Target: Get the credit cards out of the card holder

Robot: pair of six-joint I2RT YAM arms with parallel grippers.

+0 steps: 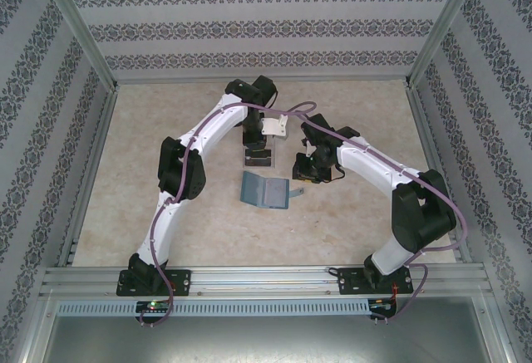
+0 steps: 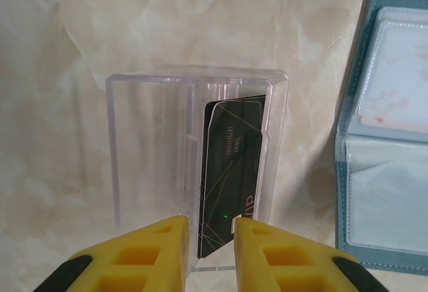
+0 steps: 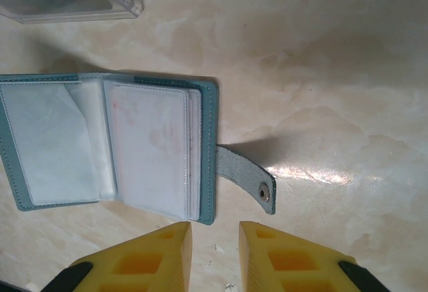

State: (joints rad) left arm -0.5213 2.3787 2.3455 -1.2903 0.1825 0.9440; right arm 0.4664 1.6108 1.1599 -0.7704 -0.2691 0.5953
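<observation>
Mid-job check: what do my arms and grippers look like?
Both the left arm and right arm have white links, black joints and a purple cable. The left gripper and right gripper have yellow fingers with recessed pockets, black behind.

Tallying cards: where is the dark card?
Left wrist view: the dark card stands inside the clear tray, just ahead of the left gripper, with the card holder on its right.

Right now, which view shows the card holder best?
The right wrist view: the card holder lies open, sleeves and strap tab plain. The left wrist view crops it at the right edge; the top view shows it small and teal.
</observation>
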